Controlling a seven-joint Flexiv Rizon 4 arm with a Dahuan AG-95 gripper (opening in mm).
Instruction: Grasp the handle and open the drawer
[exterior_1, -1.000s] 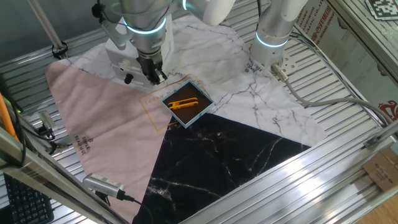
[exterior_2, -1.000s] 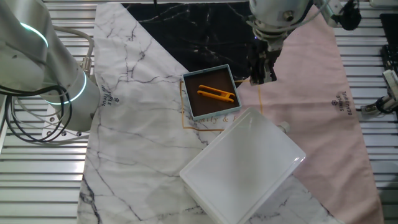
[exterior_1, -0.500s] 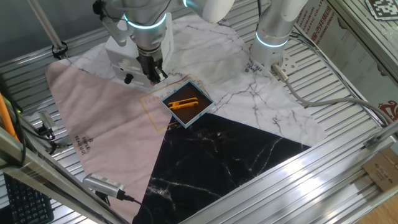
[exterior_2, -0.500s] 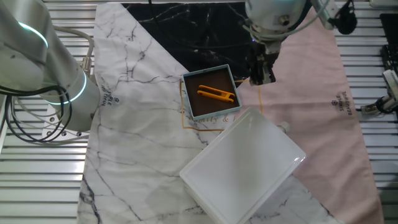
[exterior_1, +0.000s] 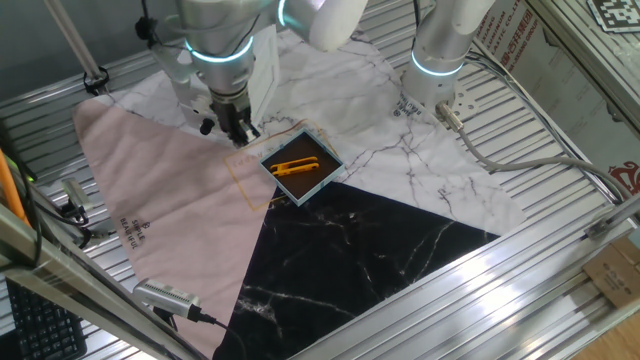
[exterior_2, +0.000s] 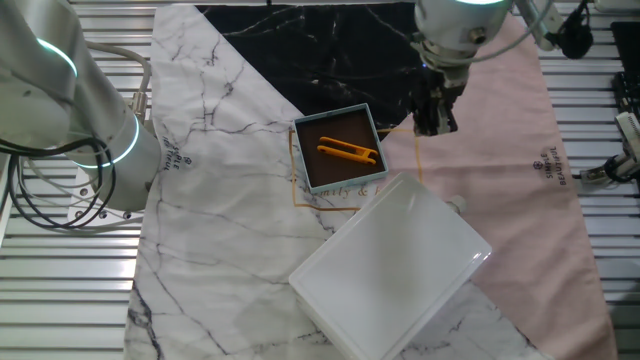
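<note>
The small white cabinet (exterior_2: 390, 265) stands on the cloth, and in the other fixed view I see it from above. In one fixed view, the arm mostly hides the drawer front (exterior_1: 190, 100). The handle (exterior_1: 206, 127) is a small black knob on that front, and it shows as a tiny stub (exterior_2: 458, 206) at the cabinet's edge. My gripper (exterior_1: 238, 130) points down just right of the knob and does not touch it. In the other fixed view, my gripper (exterior_2: 432, 115) hangs beyond the cabinet over the pink cloth. Its fingers look slightly apart and hold nothing.
A shallow blue-edged tray (exterior_1: 322, 182) with an orange tool (exterior_1: 296, 166) lies right next to the gripper and the cabinet, and also shows in the other fixed view (exterior_2: 372, 118). A second arm's base (exterior_1: 440, 55) stands at the back. Cables and a grey device (exterior_1: 165, 297) lie at the table's edge.
My gripper has shifted sideways, away from the blue-edged tray and closer to the black knob. The cabinet and tray have not moved.
</note>
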